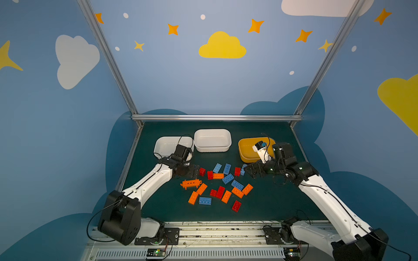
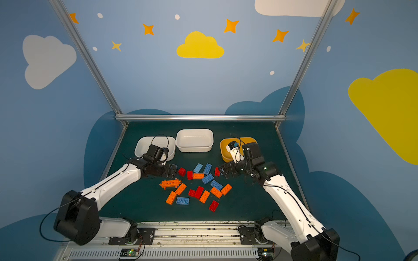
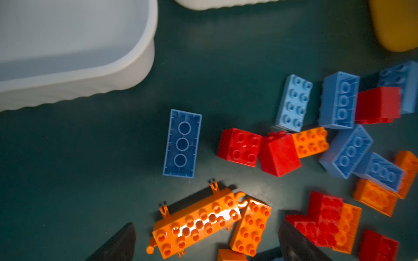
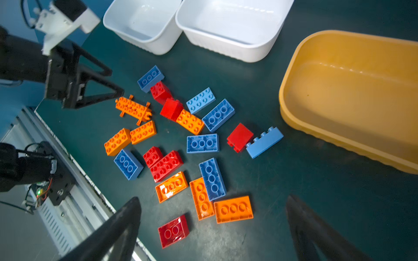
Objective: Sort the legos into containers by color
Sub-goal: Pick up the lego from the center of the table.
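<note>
Legos (image 1: 228, 178) lie at centre of desk (image 1: 271, 203). Long pegged orange piece (image 1: 191, 183) runs parallel to front edge, orange bricks in front. Containers (image 1: 212, 140) line far edge. Left gripper (image 1: 195, 172), right gripper (image 1: 252, 171): spread wide, holding nothing.

A robot lab cell: aluminium frame (image 1: 217, 117), cloud-painted walls (image 1: 181, 85).

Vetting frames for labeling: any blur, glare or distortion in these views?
Left wrist view: smeared toward the yellow tub and the blue brick near it, hot glare on the long orange piece. Right wrist view: sharp, small glare on an upturned orange brick. Both top views: sharp, dim table, wide-angle lean in frame posts.
</note>
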Action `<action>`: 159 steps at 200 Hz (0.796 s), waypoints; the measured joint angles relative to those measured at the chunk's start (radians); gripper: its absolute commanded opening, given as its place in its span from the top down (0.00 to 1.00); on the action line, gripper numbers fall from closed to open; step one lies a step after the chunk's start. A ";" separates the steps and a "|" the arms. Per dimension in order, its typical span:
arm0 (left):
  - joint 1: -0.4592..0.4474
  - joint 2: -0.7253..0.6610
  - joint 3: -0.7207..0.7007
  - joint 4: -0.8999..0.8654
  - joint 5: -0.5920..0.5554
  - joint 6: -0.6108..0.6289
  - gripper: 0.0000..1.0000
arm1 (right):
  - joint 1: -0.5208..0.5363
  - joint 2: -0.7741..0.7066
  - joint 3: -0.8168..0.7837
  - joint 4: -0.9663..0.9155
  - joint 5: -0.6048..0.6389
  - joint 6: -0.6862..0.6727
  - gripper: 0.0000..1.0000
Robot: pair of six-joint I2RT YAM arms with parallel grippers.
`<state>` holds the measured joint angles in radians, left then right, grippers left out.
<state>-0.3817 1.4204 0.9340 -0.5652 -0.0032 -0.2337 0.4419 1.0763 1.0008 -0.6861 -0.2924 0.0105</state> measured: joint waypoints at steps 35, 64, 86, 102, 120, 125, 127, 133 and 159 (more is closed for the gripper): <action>0.000 0.135 0.068 0.008 -0.086 0.030 0.13 | 0.030 0.000 0.000 -0.037 0.031 0.000 0.02; 0.000 0.202 0.085 0.040 -0.114 0.059 0.20 | 0.034 0.000 0.000 -0.037 0.047 0.000 0.02; 0.000 0.242 0.085 0.057 -0.121 0.075 0.27 | 0.034 0.000 0.000 -0.037 0.053 0.000 0.02; 0.000 0.271 0.092 0.063 -0.122 0.088 0.30 | 0.034 0.000 0.000 -0.037 0.056 0.001 0.02; 0.000 0.311 0.120 0.064 -0.127 0.100 0.35 | 0.034 0.000 0.000 -0.037 0.057 0.005 0.02; 0.000 0.318 0.126 0.065 -0.128 0.102 0.36 | 0.034 0.000 0.000 -0.037 0.058 0.007 0.02; 0.000 0.320 0.129 0.065 -0.128 0.104 0.36 | 0.034 0.000 0.000 -0.037 0.058 0.007 0.02; 0.000 0.326 0.134 0.066 -0.128 0.108 0.37 | 0.034 0.000 0.000 -0.037 0.059 0.008 0.02; 0.000 0.354 0.164 0.058 -0.129 0.122 0.44 | 0.034 -0.001 -0.001 -0.037 0.062 0.012 0.02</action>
<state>-0.3817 1.7748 1.0981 -0.5076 -0.1322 -0.1112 0.4759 1.0756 1.0000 -0.7227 -0.2302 0.0223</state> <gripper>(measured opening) 0.589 0.984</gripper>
